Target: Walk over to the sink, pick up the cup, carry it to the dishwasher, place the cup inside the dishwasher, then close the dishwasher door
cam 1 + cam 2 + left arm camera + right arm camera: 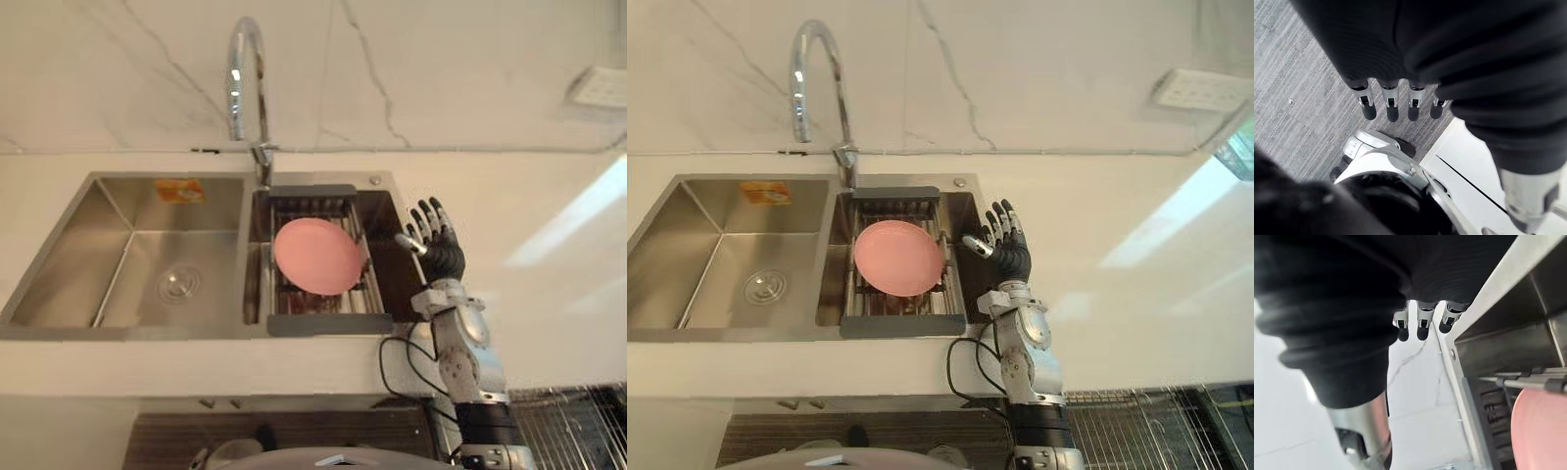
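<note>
**One pink dish in the sink rack, right hand open beside it**

Right hand (441,250) is raised over the right rim of the sink (118,331), fingers straight and spread, holding nothing. It sits just beside the drain rack (328,323), not touching it; looks like a pre-reach pose so the fingers can come in from the side.

Pink dish (316,257) leans tilted on the rack's bars in the right basin. It reads more like a plate than a cup, and it's the one piece of dishware there, so likely the pick target. Its tilt leaves the right edge facing the hand.

Left hand (1392,110) hangs low by the floor, fingers straight and relaxed, empty; probably kept clear as the idle arm.

Around: faucet (243,78) arches over the divide between basins, spout toward the left basin (167,255), which has an orange sticker (179,189) on its back wall. Counter (534,323) to the right, wall socket (600,86) above it. Wire grid (573,426) at lower right, likely the dishwasher's rack.

In the way: the rack's raised bars and the basin's right wall sit between the hand and the dish.
</note>
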You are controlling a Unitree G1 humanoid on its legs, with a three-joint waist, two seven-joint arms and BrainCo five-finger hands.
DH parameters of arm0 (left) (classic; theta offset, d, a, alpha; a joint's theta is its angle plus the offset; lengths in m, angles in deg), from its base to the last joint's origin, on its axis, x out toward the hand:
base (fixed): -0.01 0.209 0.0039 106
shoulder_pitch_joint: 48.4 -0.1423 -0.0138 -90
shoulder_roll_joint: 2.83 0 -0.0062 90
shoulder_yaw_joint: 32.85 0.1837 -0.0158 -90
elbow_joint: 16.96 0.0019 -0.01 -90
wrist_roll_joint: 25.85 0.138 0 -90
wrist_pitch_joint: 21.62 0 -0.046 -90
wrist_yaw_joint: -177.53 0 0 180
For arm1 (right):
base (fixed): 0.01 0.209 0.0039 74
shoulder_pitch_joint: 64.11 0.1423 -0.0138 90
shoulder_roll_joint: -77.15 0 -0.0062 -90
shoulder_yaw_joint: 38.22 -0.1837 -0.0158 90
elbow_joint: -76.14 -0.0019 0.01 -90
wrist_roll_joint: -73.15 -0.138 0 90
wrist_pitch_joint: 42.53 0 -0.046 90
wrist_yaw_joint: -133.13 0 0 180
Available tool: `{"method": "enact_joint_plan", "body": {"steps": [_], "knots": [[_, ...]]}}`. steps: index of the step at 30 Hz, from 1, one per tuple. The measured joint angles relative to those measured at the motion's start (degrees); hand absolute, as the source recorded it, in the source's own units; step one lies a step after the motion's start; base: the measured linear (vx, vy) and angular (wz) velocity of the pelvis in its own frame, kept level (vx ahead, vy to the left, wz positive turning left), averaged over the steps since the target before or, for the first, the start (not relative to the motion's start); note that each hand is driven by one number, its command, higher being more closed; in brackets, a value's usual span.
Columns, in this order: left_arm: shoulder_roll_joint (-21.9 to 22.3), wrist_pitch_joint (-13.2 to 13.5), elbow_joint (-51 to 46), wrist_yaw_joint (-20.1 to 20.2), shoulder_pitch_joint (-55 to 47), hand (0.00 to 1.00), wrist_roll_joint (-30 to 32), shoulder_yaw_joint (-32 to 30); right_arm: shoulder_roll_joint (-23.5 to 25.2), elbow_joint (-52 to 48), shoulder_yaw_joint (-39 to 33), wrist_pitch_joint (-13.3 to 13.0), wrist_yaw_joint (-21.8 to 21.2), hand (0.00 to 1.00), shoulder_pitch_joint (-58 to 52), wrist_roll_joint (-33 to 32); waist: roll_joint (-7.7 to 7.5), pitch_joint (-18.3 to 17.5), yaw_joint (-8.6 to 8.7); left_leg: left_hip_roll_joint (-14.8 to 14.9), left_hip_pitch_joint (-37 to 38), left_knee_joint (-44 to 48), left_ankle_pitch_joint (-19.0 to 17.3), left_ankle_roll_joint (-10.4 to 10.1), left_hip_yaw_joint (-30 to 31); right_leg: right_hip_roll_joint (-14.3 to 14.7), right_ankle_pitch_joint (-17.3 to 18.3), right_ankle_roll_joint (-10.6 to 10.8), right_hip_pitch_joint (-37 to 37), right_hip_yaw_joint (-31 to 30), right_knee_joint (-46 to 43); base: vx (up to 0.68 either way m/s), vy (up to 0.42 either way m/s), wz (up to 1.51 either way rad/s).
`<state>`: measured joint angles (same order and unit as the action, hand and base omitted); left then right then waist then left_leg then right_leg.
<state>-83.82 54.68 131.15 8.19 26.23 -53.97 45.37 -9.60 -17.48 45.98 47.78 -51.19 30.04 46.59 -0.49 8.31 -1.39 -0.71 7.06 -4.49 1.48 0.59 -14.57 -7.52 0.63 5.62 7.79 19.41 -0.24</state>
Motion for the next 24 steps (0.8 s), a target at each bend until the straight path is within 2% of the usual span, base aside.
{"method": "enact_joint_plan", "body": {"steps": [2,5,10,18,24], "knots": [[0.21,0.20,-0.01,0.29,0.56,0.00,2.44,-0.82,-1.90,-0.06,0.94,0.83,-0.66,0.00,-0.02,4.63,0.04,-0.04,0.84,0.59,0.13,0.00,-0.11,-0.25,-0.63,0.63,-0.24,-0.23,-0.12,-0.21,0.68,0.01,-0.061,-0.21],[0.18,0.82,-0.01,1.13,1.12,0.00,5.94,-1.02,-3.95,-0.21,3.20,2.49,-0.88,0.00,-0.01,8.14,0.00,-0.19,1.02,1.35,0.15,0.00,-0.12,-0.66,-1.23,1.43,-0.74,-0.62,-0.21,-0.39,1.07,0.04,-0.064,-0.16],[0.00,1.15,-0.15,1.97,1.56,0.00,8.17,0.87,-6.12,-0.87,7.52,5.16,-5.05,0.00,0.19,15.81,0.35,-0.47,1.08,1.98,0.27,0.02,-0.03,-0.82,-1.51,2.16,-0.93,-0.73,-0.19,-0.05,1.44,0.04,-0.046,-0.05],[-0.79,0.80,-0.05,2.02,2.14,0.00,10.39,3.26,-7.16,-4.75,13.80,5.19,-9.11,0.00,2.33,18.30,0.31,-0.56,0.98,1.98,1.11,0.01,-0.19,-0.93,-2.91,2.15,-1.57,-1.03,0.04,-0.69,1.80,-0.03,-0.001,-0.10],[-0.78,0.40,0.45,-0.72,2.29,0.00,11.05,3.22,-6.87,-4.79,19.48,5.28,-8.80,0.00,5.19,23.02,0.28,-0.58,0.38,2.01,1.08,-0.02,0.11,-0.59,-3.16,2.36,-2.35,-1.27,0.08,-1.17,2.62,-0.05,0.003,-0.05]]}}
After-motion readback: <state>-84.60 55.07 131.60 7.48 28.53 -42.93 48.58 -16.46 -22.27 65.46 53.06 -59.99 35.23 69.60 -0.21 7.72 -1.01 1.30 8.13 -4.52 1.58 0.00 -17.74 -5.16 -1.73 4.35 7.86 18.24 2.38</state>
